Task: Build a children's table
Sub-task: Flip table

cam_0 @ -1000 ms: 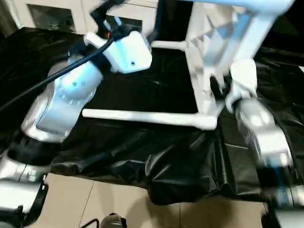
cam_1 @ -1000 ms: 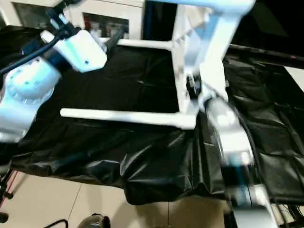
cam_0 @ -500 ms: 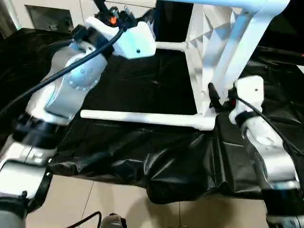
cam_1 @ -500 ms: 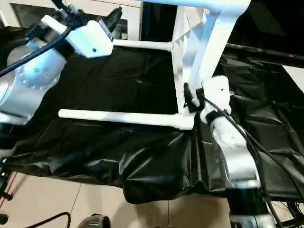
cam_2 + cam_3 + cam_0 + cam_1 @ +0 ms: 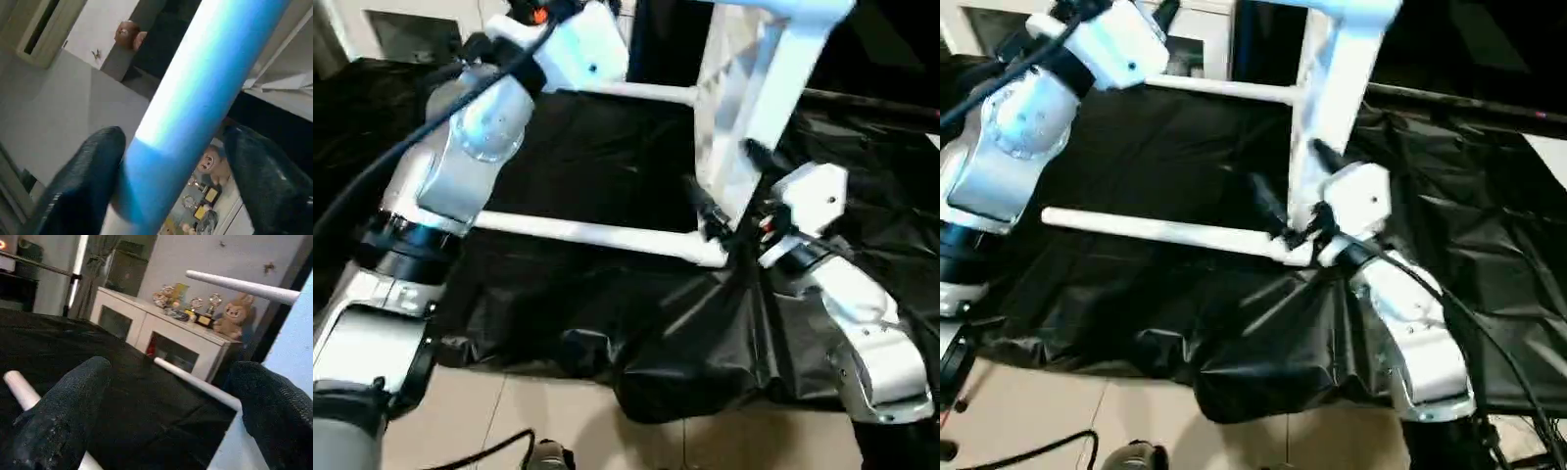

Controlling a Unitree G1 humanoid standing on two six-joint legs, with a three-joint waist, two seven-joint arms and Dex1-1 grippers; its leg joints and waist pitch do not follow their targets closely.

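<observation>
Right claw spread wide at the near corner of the children's table, fingers either side of where the near leg joins it; grip not confirmed. The table lies tipped on its side on the black sheet covering the tabletop. Left claw open, fingers straddling the upper near leg, contact unclear. White cabinet with trinkets behind.

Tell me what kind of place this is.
Probably an indoor room set up as a robot test space: a white cabinet holding trophies and a plush toy, a black sheet over the work surface, tiled floor.
</observation>
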